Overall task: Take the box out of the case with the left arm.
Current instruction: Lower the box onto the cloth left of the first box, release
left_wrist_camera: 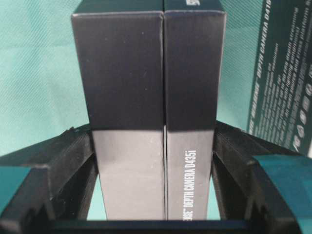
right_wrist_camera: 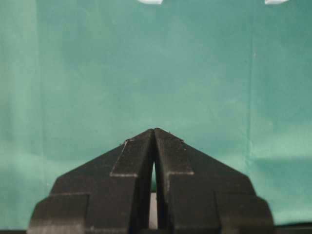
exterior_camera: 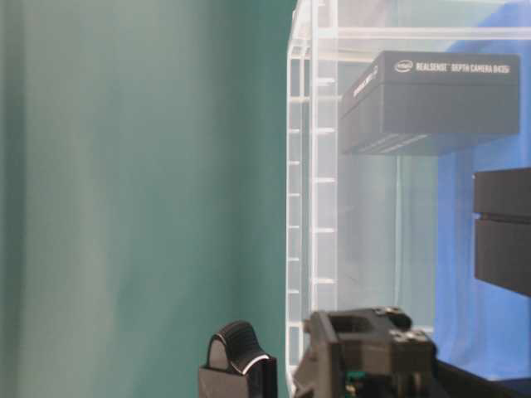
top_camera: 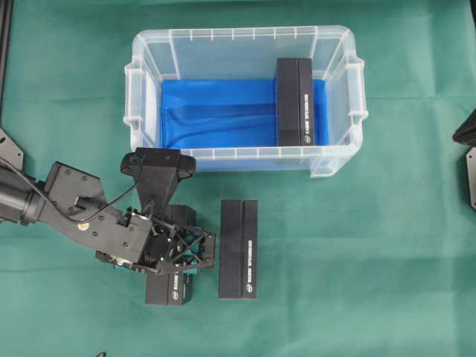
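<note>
Looking across from the left, I see my left arm (top_camera: 52,204) reaching in over the green tabletop (top_camera: 357,245), its left gripper (top_camera: 177,256) sitting low in front of the case (top_camera: 141,97). In the left wrist view its jaws are clamped against both sides of a black box with a seam along it; white lettering runs along the right half. From overhead that box (top_camera: 171,286) pokes out below the gripper, outside the case; whether it rests on the cloth I cannot tell. Just beside it to the right, a second black box (top_camera: 239,249) lies flat on the tabletop, apart from the gripper and from the case wall. Behind them, the clear case has a blue sheet (top_camera: 216,111) on its floor, and a third black box (top_camera: 294,103) lies inside at its right end. The table-level view shows those through the clear wall. On the far right, my right gripper (right_wrist_camera: 154,131) hangs over bare green cloth, its jaws pressed together on nothing.
</note>
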Controlling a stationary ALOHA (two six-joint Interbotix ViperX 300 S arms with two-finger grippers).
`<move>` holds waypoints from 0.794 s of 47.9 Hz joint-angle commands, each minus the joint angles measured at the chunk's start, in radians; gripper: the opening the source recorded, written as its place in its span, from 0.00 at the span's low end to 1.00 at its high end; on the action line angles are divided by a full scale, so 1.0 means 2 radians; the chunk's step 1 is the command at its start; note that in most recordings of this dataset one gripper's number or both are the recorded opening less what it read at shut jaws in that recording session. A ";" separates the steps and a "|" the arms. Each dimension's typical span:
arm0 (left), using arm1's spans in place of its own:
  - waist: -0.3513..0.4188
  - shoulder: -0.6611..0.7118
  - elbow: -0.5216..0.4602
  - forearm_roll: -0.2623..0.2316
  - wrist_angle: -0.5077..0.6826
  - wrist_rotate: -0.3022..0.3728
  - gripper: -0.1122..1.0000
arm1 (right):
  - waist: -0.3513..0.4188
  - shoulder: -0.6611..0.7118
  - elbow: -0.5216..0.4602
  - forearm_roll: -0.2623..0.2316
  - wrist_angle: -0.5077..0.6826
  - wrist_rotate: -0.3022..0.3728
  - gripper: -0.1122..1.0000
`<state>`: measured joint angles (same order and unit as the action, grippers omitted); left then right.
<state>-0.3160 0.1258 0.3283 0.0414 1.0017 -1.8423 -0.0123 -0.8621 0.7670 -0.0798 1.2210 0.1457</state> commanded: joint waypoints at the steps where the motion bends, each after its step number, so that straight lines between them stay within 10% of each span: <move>1: -0.002 -0.011 -0.002 -0.002 -0.001 0.000 0.64 | -0.002 0.002 -0.013 0.000 -0.002 0.002 0.16; 28: -0.002 -0.015 -0.003 -0.004 -0.012 -0.004 0.64 | -0.002 0.002 -0.014 0.000 -0.002 0.002 0.16; 38: -0.002 -0.016 -0.006 -0.004 -0.012 -0.003 0.98 | -0.001 0.002 -0.014 0.000 -0.002 0.002 0.16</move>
<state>-0.3160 0.1258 0.3375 0.0353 0.9802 -1.8484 -0.0138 -0.8621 0.7685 -0.0798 1.2210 0.1488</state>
